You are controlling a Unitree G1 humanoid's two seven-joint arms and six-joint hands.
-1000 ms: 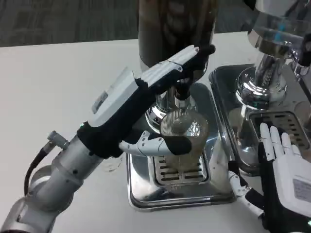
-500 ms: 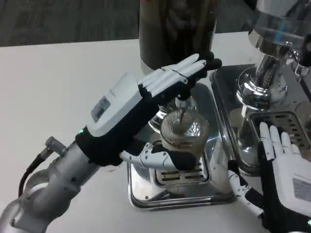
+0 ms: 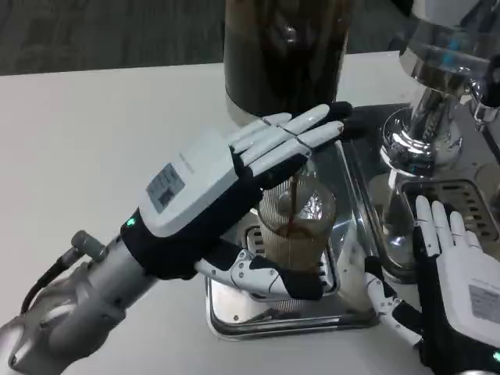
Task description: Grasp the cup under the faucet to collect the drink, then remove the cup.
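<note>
A clear ribbed cup (image 3: 303,226) stands on the steel drip tray (image 3: 234,316) under the faucet of the dark drink dispenser (image 3: 285,55). A thin dark stream (image 3: 293,199) runs down into the cup, and brown drink shows in its lower part. My left hand (image 3: 207,199) is held open at the faucet, not gripping the cup. Its straight fingers (image 3: 301,133) reach across the cup's far side and hide the faucet, while the thumb (image 3: 273,281) crosses in front of the base. My right hand (image 3: 461,289) rests at the lower right with its fingers apart, holding nothing.
A second, shiny steel dispenser (image 3: 437,70) stands at the right on its own drip tray (image 3: 469,199), just beyond my right hand. White table (image 3: 94,141) stretches out to the left.
My left hand has sunk and turned flatter, its thumb sliding from the cup's middle to its base. A dark stream now pours into the cup. The right hand has hardly moved.
</note>
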